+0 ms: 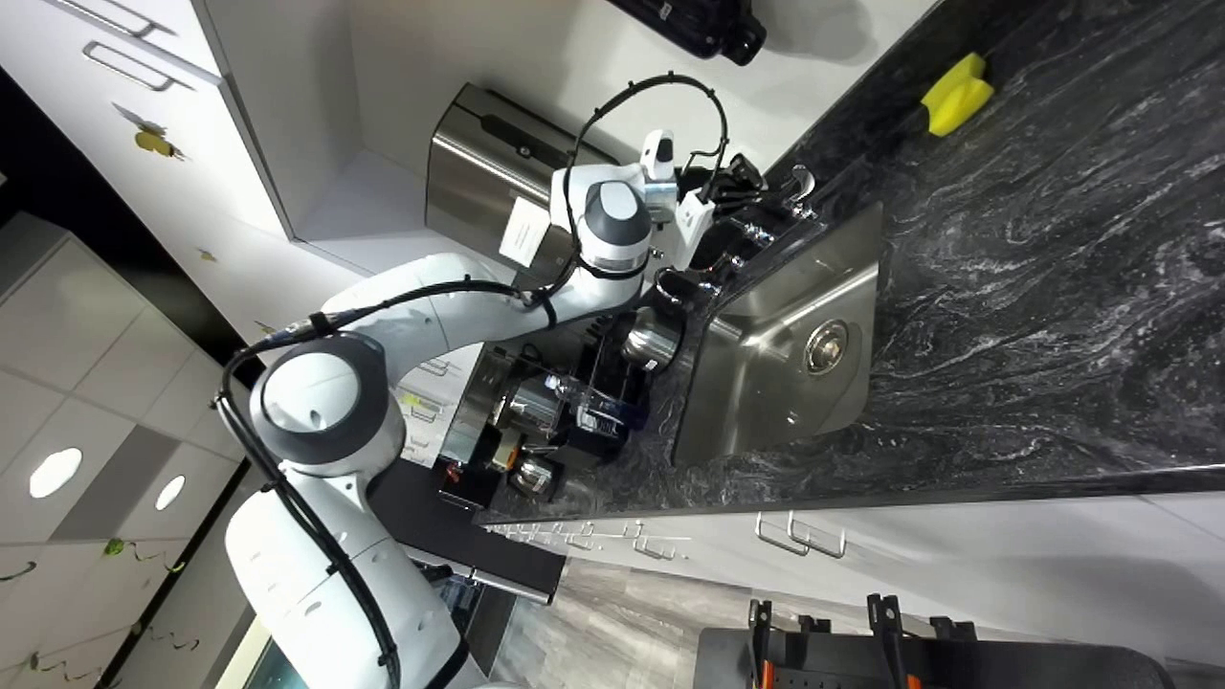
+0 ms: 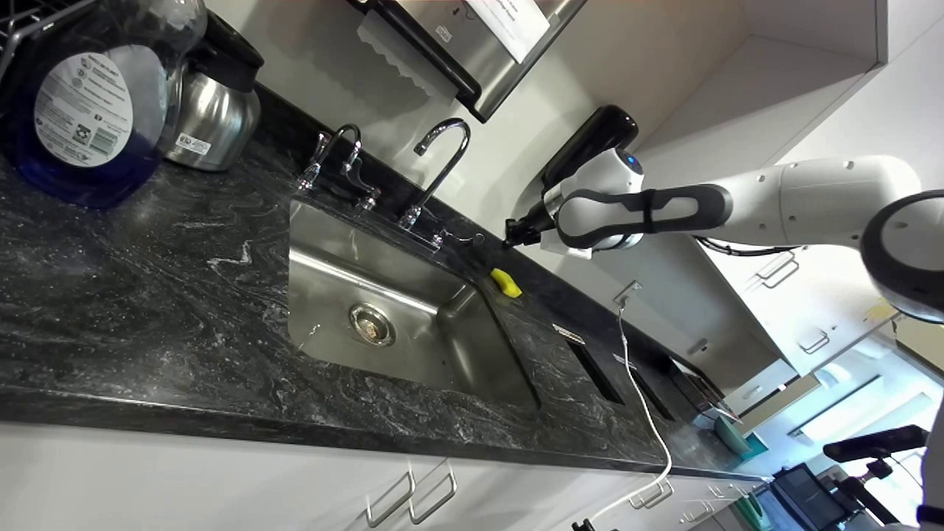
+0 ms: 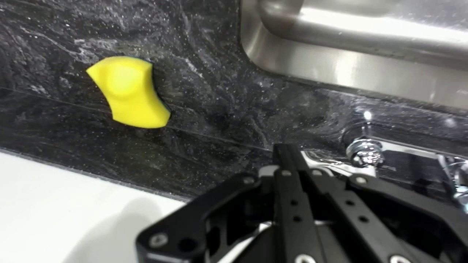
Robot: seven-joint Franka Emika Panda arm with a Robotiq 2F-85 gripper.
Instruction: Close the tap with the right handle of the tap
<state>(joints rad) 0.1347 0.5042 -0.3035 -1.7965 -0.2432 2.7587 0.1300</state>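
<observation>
The chrome tap has a tall curved spout (image 2: pixel 448 166) behind the sink. Its right handle (image 2: pixel 459 237) is a lever pointing away from the spout, along the backsplash; it also shows in an exterior view (image 1: pixel 802 182). In the wrist view the handle (image 3: pixel 331 164) is partly hidden behind my fingers, with its round base (image 3: pixel 365 153) to their right. The left handle (image 2: pixel 358 181) stands on the spout's other side. My gripper (image 3: pixel 287 148) is shut, fingertips together with nothing between them. In an exterior view the gripper (image 2: pixel 510 237) is just beyond the handle's free end; contact cannot be told.
A steel sink (image 2: pixel 472 295) is set in the dark counter (image 1: pixel 1043 316). A yellow sponge (image 3: pixel 131 93) lies beside the backsplash. A smaller chrome faucet (image 2: pixel 335 140) stands near a steel flask (image 2: pixel 214 122). A paper-towel dispenser (image 1: pixel 478 182) and a black wall bottle (image 2: pixel 590 144) are above.
</observation>
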